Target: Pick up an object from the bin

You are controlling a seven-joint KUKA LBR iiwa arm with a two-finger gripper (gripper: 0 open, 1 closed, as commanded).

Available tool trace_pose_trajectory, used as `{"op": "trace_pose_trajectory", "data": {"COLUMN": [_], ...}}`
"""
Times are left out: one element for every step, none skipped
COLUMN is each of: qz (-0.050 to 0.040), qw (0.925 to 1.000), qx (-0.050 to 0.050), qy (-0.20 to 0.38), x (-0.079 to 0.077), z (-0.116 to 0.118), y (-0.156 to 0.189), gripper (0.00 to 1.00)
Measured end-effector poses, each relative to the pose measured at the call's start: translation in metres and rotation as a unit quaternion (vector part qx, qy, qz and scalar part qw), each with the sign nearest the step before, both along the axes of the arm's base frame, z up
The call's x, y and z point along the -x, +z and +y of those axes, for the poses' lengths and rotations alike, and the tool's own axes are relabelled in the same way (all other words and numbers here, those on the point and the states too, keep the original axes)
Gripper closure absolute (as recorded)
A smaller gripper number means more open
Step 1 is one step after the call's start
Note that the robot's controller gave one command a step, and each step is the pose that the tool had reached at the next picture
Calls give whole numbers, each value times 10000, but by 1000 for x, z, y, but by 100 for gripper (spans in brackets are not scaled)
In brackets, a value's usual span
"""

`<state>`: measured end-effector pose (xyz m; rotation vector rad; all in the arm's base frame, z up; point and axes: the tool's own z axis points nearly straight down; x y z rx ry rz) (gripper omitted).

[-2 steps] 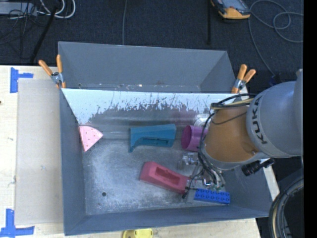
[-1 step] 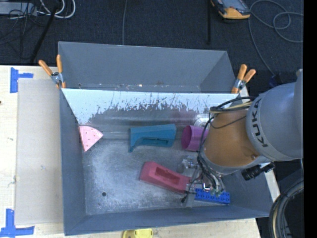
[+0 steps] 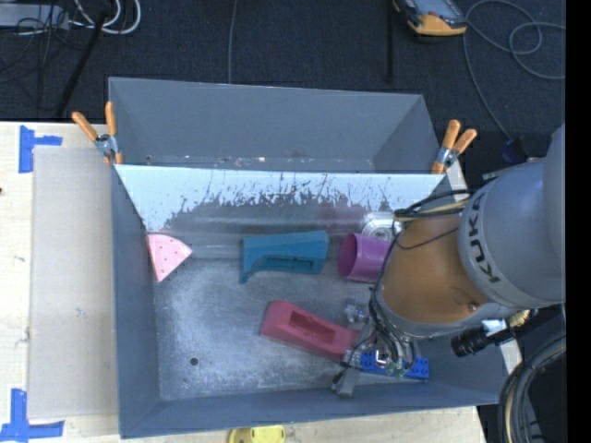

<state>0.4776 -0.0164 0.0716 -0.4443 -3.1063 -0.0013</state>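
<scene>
My gripper (image 3: 362,358) is low in the bin's front right corner, mostly hidden under the arm's orange cover. It is at the right end of a pink-red block with a rectangular recess (image 3: 303,329), which lies flat on the floor. Whether it touches the block cannot be told. A purple cup (image 3: 362,257) lies on its side just behind the gripper. Left of the cup lies a teal handle-shaped piece (image 3: 283,253). A small blue piece (image 3: 411,369) shows right beside the gripper; I cannot tell if it is loose.
A pink speckled wedge (image 3: 166,254) leans in the left back corner. The arm's grey body and orange cover hang over the bin's right side. The front wall is close below the gripper.
</scene>
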Motion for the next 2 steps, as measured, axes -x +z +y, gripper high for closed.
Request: {"op": "trace_pose_trajectory", "data": {"qz": [-32, -34], "qw": [9999, 9999], "qx": [14, 13], "qy": [94, 144], "x": [3, 2], "z": [22, 28], "y": [-1, -1], "gripper": [0, 0]}}
